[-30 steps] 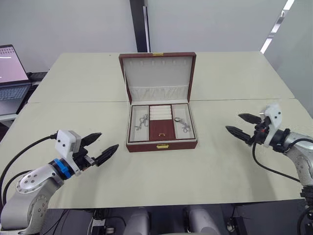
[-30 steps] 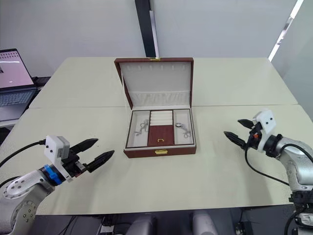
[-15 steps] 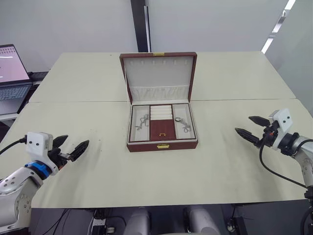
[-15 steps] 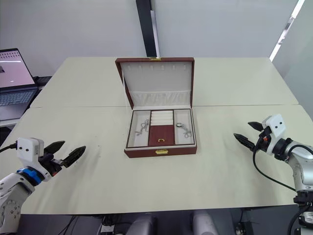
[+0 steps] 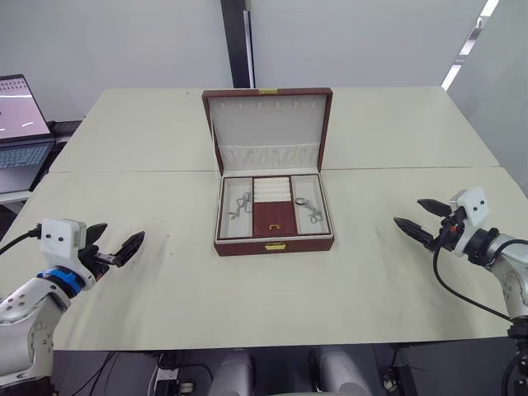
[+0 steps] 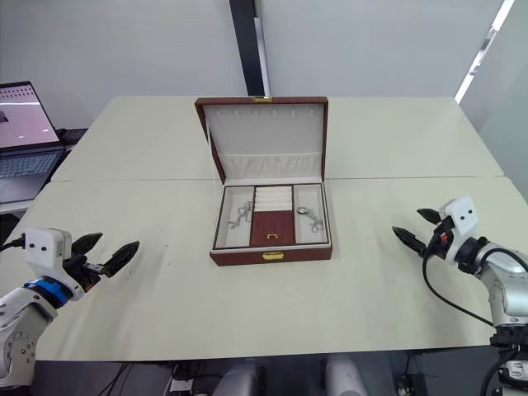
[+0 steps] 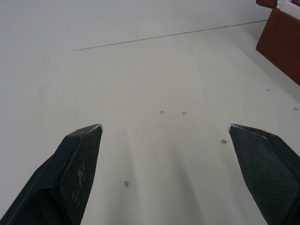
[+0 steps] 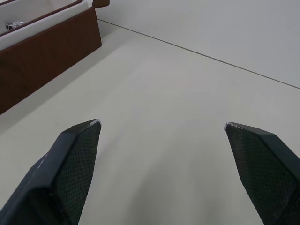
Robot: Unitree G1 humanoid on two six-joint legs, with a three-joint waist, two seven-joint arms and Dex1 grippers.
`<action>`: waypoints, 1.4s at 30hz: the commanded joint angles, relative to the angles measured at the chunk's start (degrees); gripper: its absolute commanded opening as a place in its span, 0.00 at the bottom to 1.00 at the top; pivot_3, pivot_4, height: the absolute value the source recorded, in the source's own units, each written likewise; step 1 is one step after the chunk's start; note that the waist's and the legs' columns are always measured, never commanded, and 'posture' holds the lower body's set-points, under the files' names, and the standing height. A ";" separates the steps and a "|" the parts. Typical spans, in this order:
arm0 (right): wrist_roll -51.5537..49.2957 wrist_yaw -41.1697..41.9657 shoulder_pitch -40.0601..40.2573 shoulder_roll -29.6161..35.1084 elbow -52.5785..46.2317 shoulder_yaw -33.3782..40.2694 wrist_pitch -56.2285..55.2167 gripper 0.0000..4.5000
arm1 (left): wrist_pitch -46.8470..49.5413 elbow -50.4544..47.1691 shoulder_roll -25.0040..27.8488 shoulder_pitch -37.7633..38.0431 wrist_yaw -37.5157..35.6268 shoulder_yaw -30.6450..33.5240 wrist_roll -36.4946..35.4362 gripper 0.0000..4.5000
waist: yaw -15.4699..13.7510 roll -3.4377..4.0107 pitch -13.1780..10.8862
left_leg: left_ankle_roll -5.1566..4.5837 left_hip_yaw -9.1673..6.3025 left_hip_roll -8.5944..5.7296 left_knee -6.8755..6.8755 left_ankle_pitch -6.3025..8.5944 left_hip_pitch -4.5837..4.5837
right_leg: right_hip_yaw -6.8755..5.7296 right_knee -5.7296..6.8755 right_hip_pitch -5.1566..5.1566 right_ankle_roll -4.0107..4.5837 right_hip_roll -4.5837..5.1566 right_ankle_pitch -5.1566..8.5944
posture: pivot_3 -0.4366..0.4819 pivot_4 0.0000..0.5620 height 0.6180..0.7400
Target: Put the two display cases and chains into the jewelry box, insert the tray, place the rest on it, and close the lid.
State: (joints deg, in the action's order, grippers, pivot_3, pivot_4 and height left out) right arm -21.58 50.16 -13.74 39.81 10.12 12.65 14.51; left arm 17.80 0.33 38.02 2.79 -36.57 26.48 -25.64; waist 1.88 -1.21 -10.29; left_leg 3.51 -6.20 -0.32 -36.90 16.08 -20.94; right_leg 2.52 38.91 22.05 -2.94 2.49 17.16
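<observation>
Box [image 5: 274,244] sits mid-desk [image 5: 247,305], lid [image 5: 268,130] up and leaning back, cream lining and pocket facing forward. Tray [image 5: 273,216] is seated in the box: brown centre panel with gold pull, cream sections either side. Chain [image 5: 240,205] lies in the tray's left section; another small silver piece [image 5: 311,211] with a ring lies in the right section, can't tell exactly what it is. Gold clasp [image 5: 274,246] on the box front.

Left gripper [image 5: 113,245] hovers over the desk's front-left area, well apart from the box, jaws wide, nothing between them. In the left wrist view both fingers [image 7: 70,168] frame bare desk, with a box corner at the frame edge.

Right gripper [image 5: 420,219] hovers front-right, also well apart from the box, jaws wide and empty. The right wrist view shows the box side wall [image 8: 47,51] past the fingers [image 8: 68,164].

Laptop [image 5: 21,124] sits off the desk's far left.
</observation>
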 commanded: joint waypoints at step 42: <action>1.03 3.91 -1.38 -9.51 -19.49 -17.53 13.55 0.00 | 3.94 -6.42 -9.15 -8.29 -7.53 -20.63 2.36 0.00 | -0.03 0.00 0.00 | 0.01 -0.05 -0.05 -0.01 0.00 -0.07 | -0.03 0.03 0.09 0.00 0.04 -0.01 | 0.48 0.27 1.00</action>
State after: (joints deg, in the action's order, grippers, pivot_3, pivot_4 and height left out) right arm -18.28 52.40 -15.81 30.67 -5.40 -3.74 27.38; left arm 21.10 -1.80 29.03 -6.30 -40.95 7.30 -20.69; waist 1.86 -1.21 -10.28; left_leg 3.52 -6.24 -0.36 -36.92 16.08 -21.01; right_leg 2.50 38.94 22.13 -2.94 2.53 17.15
